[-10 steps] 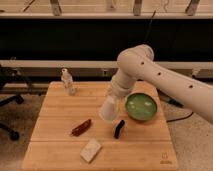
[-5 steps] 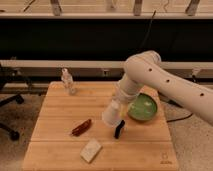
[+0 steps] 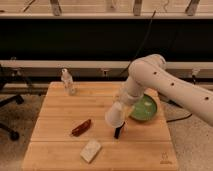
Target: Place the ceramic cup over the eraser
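The white ceramic cup (image 3: pixel 114 115) is at the end of my arm, tilted and held well above the table, right of its middle. The gripper (image 3: pixel 120 107) sits at the cup, mostly hidden behind it and the wrist. The black eraser (image 3: pixel 118 131) lies on the wooden table (image 3: pixel 55 120) directly below the cup; its upper end is covered by the cup's lower edge. I cannot tell whether the cup touches the eraser.
A green bowl (image 3: pixel 145 108) stands at the right of the table, partly behind my arm. A clear small bottle (image 3: pixel 68 83) stands at the back left. A reddish-brown elongated thing (image 3: pixel 81 127) and a pale beige block (image 3: pixel 91 150) lie in front.
My arm has carried the cup a little sideways, to above the eraser. The other objects have not moved.
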Available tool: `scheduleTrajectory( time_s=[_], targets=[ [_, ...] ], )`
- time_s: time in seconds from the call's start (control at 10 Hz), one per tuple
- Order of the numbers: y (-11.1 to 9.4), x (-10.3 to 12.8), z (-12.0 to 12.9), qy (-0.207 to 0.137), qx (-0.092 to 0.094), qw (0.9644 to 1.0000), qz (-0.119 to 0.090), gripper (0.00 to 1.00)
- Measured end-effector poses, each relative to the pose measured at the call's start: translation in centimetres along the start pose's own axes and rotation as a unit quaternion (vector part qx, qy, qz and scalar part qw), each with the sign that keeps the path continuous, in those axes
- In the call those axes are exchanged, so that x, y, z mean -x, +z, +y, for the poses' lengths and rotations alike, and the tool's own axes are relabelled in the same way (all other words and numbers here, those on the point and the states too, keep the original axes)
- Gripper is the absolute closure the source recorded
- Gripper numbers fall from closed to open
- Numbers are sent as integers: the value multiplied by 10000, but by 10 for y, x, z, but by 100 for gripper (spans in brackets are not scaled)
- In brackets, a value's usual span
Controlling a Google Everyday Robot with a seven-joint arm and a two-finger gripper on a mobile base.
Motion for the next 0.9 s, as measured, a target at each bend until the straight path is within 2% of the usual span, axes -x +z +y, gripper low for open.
scheduleTrajectory(
  time_s=[0.3,0.9],
  targets=[
    [-13,-1,-1,24,-86,9998,162,100],
    [-6,-13,10,142,37,9994,320,100]
  ],
)
